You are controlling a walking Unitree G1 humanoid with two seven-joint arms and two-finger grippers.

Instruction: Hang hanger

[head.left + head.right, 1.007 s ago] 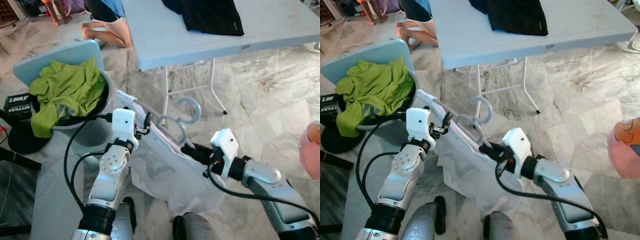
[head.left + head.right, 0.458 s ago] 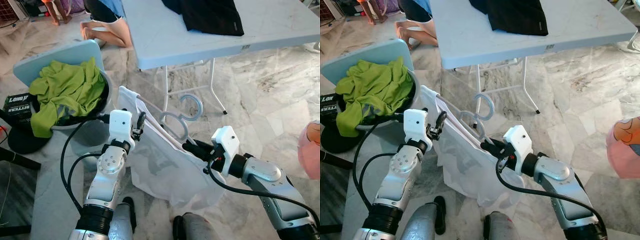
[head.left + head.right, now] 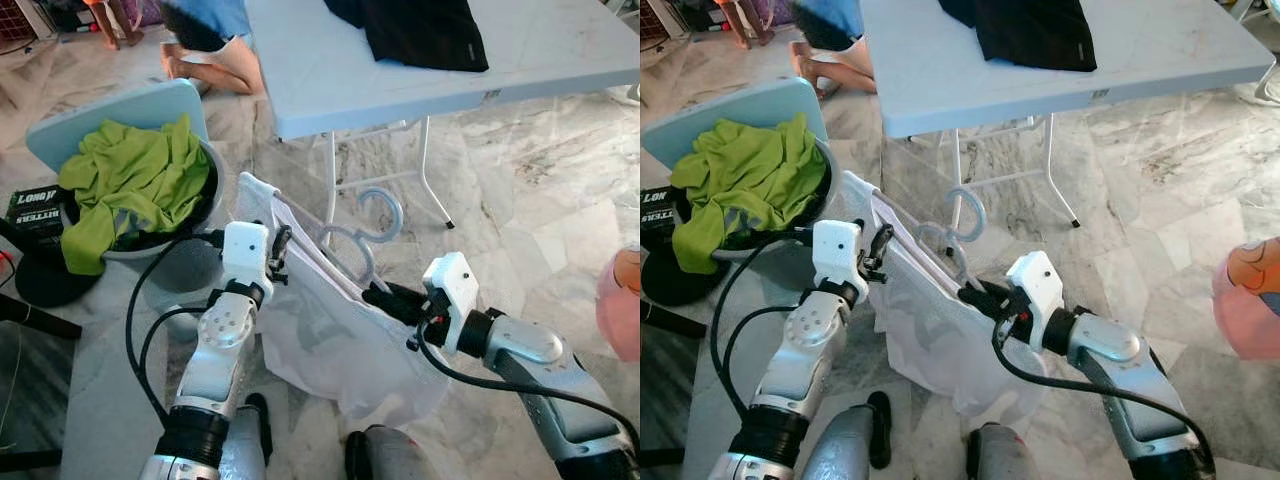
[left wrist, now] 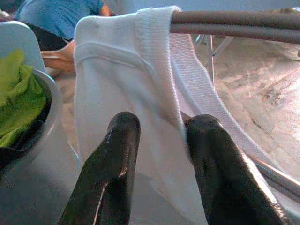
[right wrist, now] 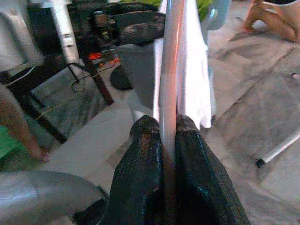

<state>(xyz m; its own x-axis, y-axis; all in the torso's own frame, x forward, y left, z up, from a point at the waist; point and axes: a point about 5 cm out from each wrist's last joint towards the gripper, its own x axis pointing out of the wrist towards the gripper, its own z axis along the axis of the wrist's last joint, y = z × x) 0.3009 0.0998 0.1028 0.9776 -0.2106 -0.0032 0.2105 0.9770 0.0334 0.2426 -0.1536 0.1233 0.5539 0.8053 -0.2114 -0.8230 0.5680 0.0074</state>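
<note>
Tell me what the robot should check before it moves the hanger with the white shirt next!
1. Right end effector clamped on the hanger bar: ok, the fingers pinch it.
2. Left end effector holding the white shirt at its collar: not yet, cloth sits between the open fingers.
3. Shirt sitting on the hanger: ok, draped over the bar.
4. Hook free: ok, it curls up in open air.
5. A rail to hang it on: cannot tell.
6. Person kneeling beyond the table: ok, well away from both arms.
</note>
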